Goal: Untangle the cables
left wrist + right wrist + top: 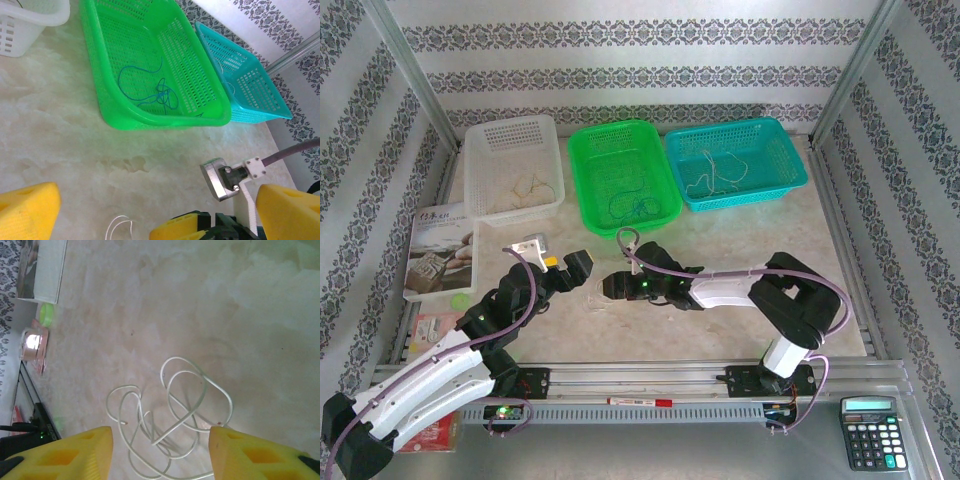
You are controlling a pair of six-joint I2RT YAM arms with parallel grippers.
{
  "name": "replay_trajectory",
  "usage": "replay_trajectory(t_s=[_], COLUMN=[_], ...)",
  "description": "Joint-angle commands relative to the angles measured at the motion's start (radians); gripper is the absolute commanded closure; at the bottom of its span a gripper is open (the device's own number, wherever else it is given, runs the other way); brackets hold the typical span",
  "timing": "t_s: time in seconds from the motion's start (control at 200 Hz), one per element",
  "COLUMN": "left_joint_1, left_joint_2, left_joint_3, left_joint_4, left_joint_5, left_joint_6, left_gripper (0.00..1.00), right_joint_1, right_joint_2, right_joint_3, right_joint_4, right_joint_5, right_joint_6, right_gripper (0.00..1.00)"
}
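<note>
Your table (747,324) is carrying three bins along far edge. White basket (515,140) is holding tan cable (525,188). Green basket (165,122) is holding blue cable (160,95). Teal basket (798,170) is holding pale cable (715,170). Your left gripper (160,210) is standing wide, gripping nothing. Your right gripper (160,450) is hovering with fingers parted, straddling looped white cable (175,358) lying on table, not pinching it.
</note>
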Motion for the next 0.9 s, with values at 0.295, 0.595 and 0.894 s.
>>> replay_trajectory(t_s=[0.295,0.595,0.894], left_joint_1=[0.007,0.008,0.007], left_joint_2=[-0.013,0.024,0.103], left_joint_3=[-0.009,-0.01,-0.018], left_joint_4=[0.034,0.119,0.274], left_joint_5=[0.044,0.147,0.283], left_joint_6=[0.046,0.094,0.125], left_gripper=[0.0,0.0,0.0], right_joint_1=[-0.024,-0.137,-0.283], right_joint_2=[0.007,-0.25,-0.478], right_joint_3=[0.015,-0.048,-0.096], right_joint_4=[0.073,0.0,-0.043], right_joint_5=[-0.04,-0.065,-0.121], right_joint_6=[0.02,0.008,0.057], right_gripper=[1.0,1.0,1.0])
